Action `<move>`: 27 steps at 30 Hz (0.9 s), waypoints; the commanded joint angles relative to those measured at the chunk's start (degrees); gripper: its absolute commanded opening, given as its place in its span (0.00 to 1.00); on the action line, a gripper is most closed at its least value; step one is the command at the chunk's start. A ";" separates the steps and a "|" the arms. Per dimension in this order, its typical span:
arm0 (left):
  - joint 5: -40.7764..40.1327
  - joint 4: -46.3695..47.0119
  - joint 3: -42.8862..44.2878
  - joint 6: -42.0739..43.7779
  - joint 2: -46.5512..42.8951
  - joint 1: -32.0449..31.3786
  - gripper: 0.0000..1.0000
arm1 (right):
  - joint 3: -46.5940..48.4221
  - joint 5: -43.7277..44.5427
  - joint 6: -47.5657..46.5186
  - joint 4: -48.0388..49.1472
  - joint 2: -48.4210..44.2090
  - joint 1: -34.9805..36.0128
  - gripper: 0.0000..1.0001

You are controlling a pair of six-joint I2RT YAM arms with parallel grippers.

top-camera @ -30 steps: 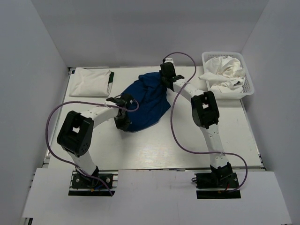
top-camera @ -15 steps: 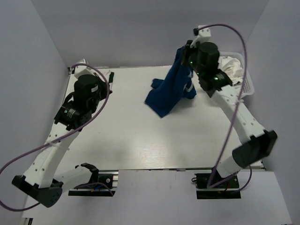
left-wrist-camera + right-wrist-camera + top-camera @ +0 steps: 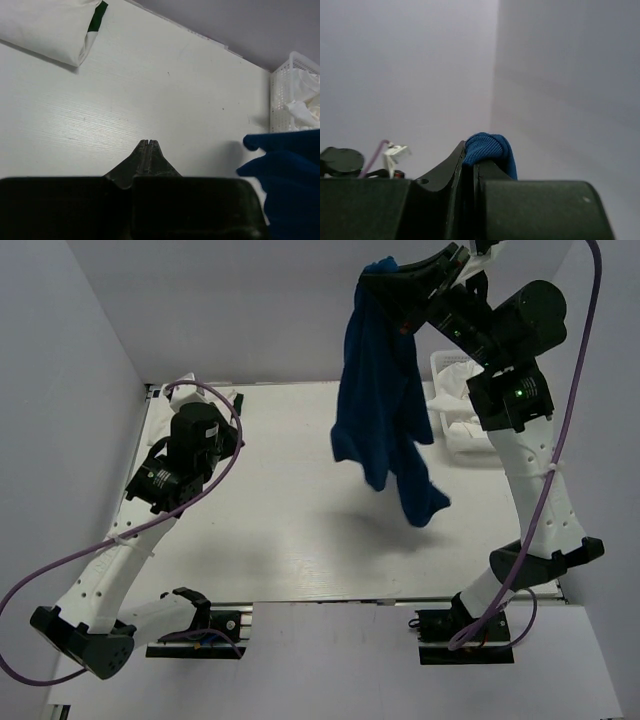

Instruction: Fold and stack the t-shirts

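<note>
White plastic lattice basket [image 3: 281,102] stands at the far right corner of the white table [image 3: 290,530].

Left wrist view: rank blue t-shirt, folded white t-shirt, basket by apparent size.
Largest: blue t-shirt, though it is cut by the frame and probably nearer the camera.
Then folded white t-shirt and basket: too alike to rank, both cut off by the frame.

No writing, label, brand, number or sign can be read in any view. The blue shirt [image 3: 380,390], the folded white shirt [image 3: 45,25] and the basket [image 3: 280,100] show nothing legible.
</note>
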 commanded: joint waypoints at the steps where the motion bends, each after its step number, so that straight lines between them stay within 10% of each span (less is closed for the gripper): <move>1: -0.48 -1.68 0.61 0.45 -1.37 0.15 0.00 | 2.50 -8.64 8.18 10.76 1.78 0.15 0.00; 8: -3.82 -5.30 1.66 -0.69 -1.90 0.15 0.00 | -4.67 -0.13 4.33 11.04 -4.52 -0.37 0.00; 16: -4.98 -9.42 0.35 -2.18 -1.90 0.15 0.00 | -54.94 28.76 -1.40 5.17 -22.72 -4.33 0.00; 19: -3.75 -12.75 -1.06 -4.30 0.90 0.15 0.44 | -63.84 46.17 6.14 1.12 -23.79 -5.82 0.20; 21: -3.21 -15.04 -1.59 -6.49 3.18 0.15 1.00 | -66.66 49.90 8.80 1.64 -24.32 -6.26 0.90; 27: -0.94 -19.44 -5.62 -14.13 6.62 0.68 1.00 | -55.24 38.36 2.59 -11.78 -15.02 -4.95 0.90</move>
